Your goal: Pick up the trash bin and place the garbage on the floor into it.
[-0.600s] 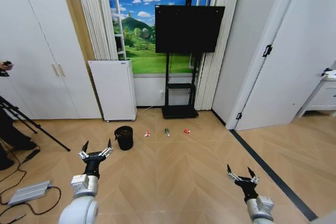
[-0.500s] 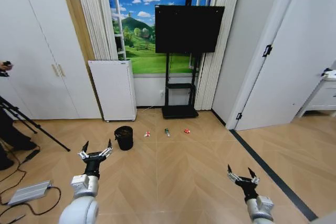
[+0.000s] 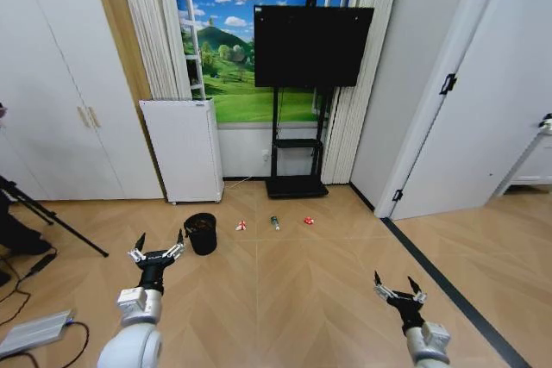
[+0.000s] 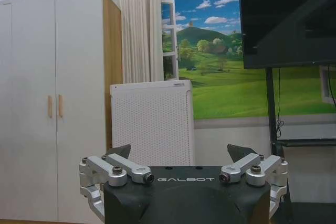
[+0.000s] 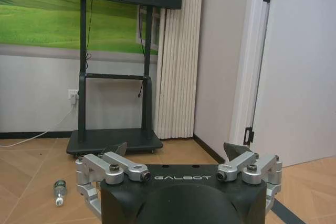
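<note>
Jaws spread wide and empty on both the left gripper and right gripper, the trash bin stood just beyond the left one, three bits of garbage in a row beside it, farther ahead of the right.

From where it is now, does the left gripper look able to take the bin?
Probably not yet. The left gripper is open and empty, short of the bin, which stands farther ahead on bare floor. Nothing blocks the way; the gap looks like the obstacle.
</note>
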